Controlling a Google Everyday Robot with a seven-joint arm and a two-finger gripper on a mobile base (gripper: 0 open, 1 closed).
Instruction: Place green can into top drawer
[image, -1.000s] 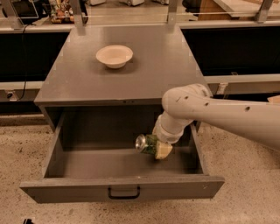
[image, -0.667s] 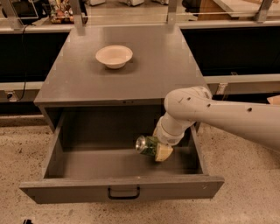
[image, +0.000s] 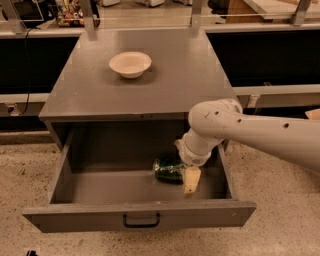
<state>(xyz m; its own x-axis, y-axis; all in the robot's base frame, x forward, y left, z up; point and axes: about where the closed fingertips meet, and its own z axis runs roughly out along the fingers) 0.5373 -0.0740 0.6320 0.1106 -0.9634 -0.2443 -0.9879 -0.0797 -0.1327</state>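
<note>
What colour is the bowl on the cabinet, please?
The bowl is cream, clearest in the camera view; the gripper is inside the top drawer, by the green can.

— What has moved since a second ago?

— My gripper (image: 188, 177) has opened fully inside the top drawer (image: 64, 170), on its right side, and has drifted slightly toward the drawer's front.

— And the green can (image: 169, 171)?

— It has come free of my gripper. It now sits lower in the drawer, lying on its side just left of my gripper, silver end to the left. It rests on the drawer floor.

— Anything else?

— My wrist (image: 197, 150) has barely moved. All of these shifts are slight.
</note>
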